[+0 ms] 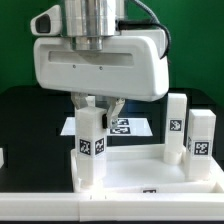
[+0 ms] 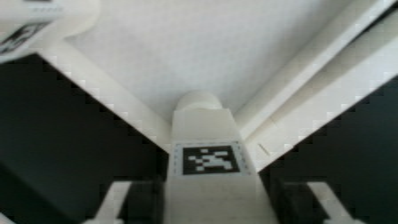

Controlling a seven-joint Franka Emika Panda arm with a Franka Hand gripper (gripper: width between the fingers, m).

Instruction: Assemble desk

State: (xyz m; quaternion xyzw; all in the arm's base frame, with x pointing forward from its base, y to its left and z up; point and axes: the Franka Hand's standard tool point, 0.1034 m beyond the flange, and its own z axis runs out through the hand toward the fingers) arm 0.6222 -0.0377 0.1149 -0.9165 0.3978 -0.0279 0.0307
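The desk's large white rimmed panel [image 1: 150, 178] lies flat at the front of the exterior view and fills the wrist view as a pale sheet [image 2: 196, 50]. A short square white leg [image 1: 92, 148] with a black-and-white tag stands upright at the panel's corner on the exterior view's left. My gripper [image 1: 97, 106] comes down over the top of this leg [image 2: 214, 150]. Its dark pads lie flush against the leg's two sides, so it is shut on the leg. Two more tagged legs [image 1: 177, 125] [image 1: 202, 135] stand upright at the exterior view's right.
The marker board [image 1: 126, 127] lies on the black table behind the panel. Part of another white tagged piece [image 2: 36, 25] shows at a corner of the wrist view. A small white object [image 1: 2, 156] sits at the exterior view's left edge.
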